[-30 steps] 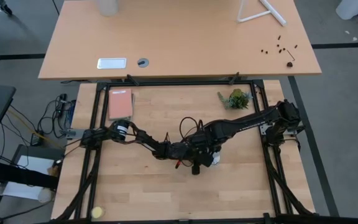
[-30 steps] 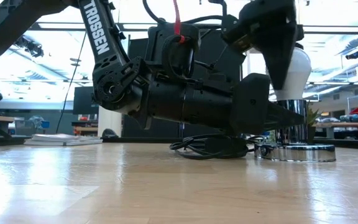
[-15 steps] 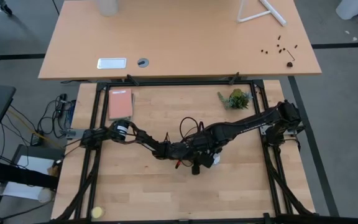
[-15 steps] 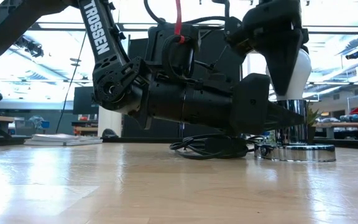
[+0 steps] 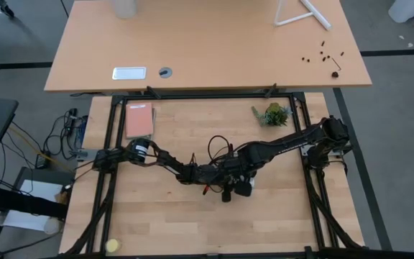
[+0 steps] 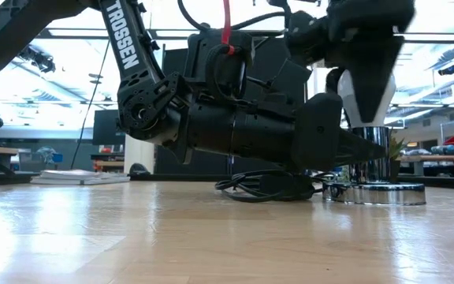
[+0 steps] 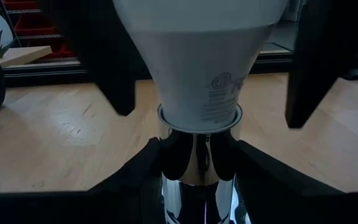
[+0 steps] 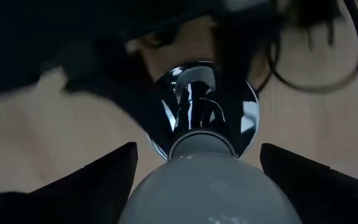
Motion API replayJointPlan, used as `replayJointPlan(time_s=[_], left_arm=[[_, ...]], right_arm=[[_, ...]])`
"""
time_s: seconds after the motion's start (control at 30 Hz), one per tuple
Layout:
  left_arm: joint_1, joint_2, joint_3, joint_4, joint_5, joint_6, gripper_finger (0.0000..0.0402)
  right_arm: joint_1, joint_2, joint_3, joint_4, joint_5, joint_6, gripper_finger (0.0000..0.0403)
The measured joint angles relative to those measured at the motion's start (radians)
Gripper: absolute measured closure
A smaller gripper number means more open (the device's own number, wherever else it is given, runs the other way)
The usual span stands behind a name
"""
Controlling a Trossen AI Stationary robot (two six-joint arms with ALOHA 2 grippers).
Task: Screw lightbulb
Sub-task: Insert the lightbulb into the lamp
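The right gripper [image 6: 366,75] hangs over the lightbulb [image 7: 199,62], fingers [image 8: 98,177] spread clear of the glass. The left gripper [image 7: 197,165] is clamped on the chrome socket [image 6: 373,170], where the lightbulb stands upright on the table [image 5: 157,216].

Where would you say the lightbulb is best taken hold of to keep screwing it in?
Grip the lightbulb on its wide rounded white top, from straight above. It stands upright with its narrow neck already seated in the chrome socket, which the left gripper clamps low down, so only the top is free. The right gripper already straddles it there, open.
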Motion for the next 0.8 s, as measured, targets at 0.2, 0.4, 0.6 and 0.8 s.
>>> replayJointPlan(time_s=[0.2, 0.4, 0.6, 0.8], left_arm=[[0.000, 0.000, 0.000, 0.000, 0.003, 0.000, 0.0223], [0.000, 0.000, 0.000, 0.000, 0.003, 0.000, 0.0223], [0.000, 0.000, 0.000, -0.001, 0.003, -0.001, 0.0223], [0.000, 0.000, 0.000, -0.003, 0.003, -0.003, 0.0223]], right_arm=[[0.007, 0.000, 0.000, -0.009, 0.000, -0.393, 0.0055], [0.020, 0.001, 0.000, -0.014, 0.000, -0.806, 0.0055], [0.031, 0.002, 0.000, -0.014, 0.035, -1.043, 0.0055], [0.033, 0.002, 0.000, -0.013, 0.055, -1.169, 0.0056]])
